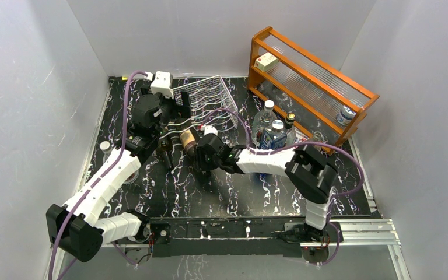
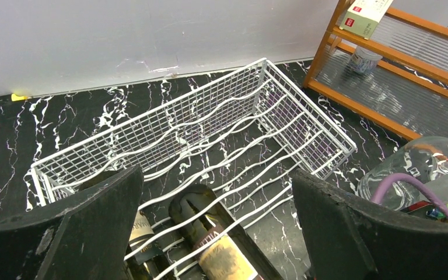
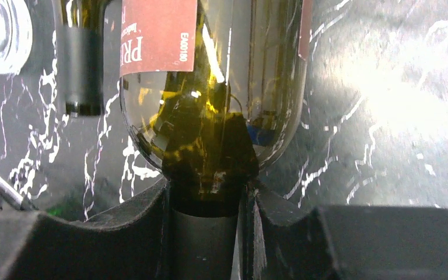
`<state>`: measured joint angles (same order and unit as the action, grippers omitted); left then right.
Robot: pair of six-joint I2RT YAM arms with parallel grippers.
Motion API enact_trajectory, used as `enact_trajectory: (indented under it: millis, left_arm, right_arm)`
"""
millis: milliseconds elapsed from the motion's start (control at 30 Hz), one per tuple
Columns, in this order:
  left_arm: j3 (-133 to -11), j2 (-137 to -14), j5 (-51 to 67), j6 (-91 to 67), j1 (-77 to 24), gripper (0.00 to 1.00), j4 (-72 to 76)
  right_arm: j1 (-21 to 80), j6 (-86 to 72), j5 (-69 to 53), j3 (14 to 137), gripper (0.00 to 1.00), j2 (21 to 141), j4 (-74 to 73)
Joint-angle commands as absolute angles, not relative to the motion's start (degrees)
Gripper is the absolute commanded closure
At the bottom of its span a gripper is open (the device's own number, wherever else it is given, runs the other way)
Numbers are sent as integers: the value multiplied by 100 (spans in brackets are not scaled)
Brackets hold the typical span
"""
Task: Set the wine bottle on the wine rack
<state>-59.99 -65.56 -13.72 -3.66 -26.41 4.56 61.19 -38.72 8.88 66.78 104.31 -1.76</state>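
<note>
The white wire wine rack (image 1: 205, 99) stands at the back middle of the table and fills the left wrist view (image 2: 210, 125). My right gripper (image 1: 205, 154) is shut on the neck of a dark green wine bottle (image 3: 210, 111) with a red label. In the top view this bottle (image 1: 188, 140) lies at the rack's front edge. In the left wrist view two bottles lie under the front wavy rods, one with a tan label (image 2: 224, 254) and one further left (image 2: 143, 239). My left gripper (image 1: 172, 125) hovers over them, wide open and empty (image 2: 219, 233).
An orange wooden shelf (image 1: 309, 81) with clear panels stands at the back right, with a small box and a jar on it. Several clear bottles (image 1: 274, 131) stand in front of it. A clear capped bottle (image 1: 106, 150) stands at the left. A second bottle neck (image 3: 81, 70) lies beside the held bottle.
</note>
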Motion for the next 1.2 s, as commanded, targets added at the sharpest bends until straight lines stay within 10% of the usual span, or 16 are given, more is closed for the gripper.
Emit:
enact_trajectory:
  millis: [0, 1167]
  left_arm:
    - [-5946, -6375, -1388, -400, -2602, 2, 642]
    - [-5459, -5925, -2593, -514, -2540, 2, 1185]
  right_arm:
    - [6101, -3871, 1502, 7038, 100, 10516, 2017]
    - [5842, -4138, 1126, 8920, 98, 12322, 1803]
